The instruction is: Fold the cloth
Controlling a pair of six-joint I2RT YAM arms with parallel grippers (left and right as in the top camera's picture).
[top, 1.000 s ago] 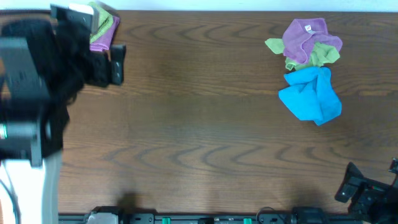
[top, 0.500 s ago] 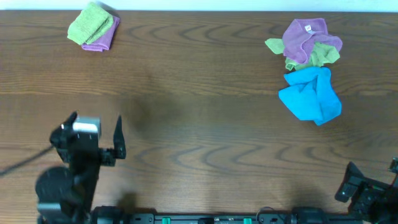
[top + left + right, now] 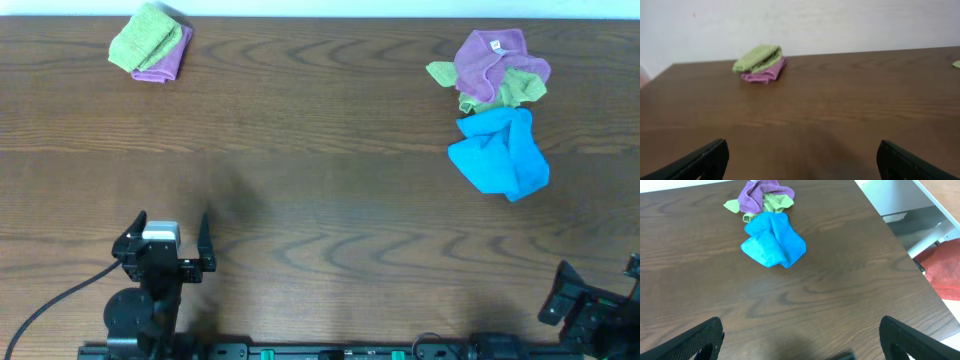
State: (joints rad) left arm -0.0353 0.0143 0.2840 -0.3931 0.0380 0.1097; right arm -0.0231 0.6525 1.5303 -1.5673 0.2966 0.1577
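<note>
The cloth [image 3: 143,37] is light lime-green and lies folded into a small pad on a folded purple cloth [image 3: 166,62] at the table's far left corner. The left wrist view shows the cloth [image 3: 757,57] far ahead, resting on the purple one [image 3: 766,73]. My left gripper [image 3: 172,222] hovers near the front edge on the left, open and empty, well away from the stack; its jaws [image 3: 802,152] frame only bare wood. My right gripper [image 3: 598,278] sits at the front right corner, open and empty [image 3: 800,330].
A loose pile lies at the far right: a crumpled purple cloth [image 3: 495,58] with a white tag, a duller olive-green cloth [image 3: 512,90] under it, and a bright blue cloth [image 3: 500,152] nearer me. The table's right edge [image 3: 900,245] drops off beside the right arm.
My left arm has drawn back from the far left corner to the front edge, uncovering the folded green-on-purple stack. The right arm and the pile have not moved.
</note>
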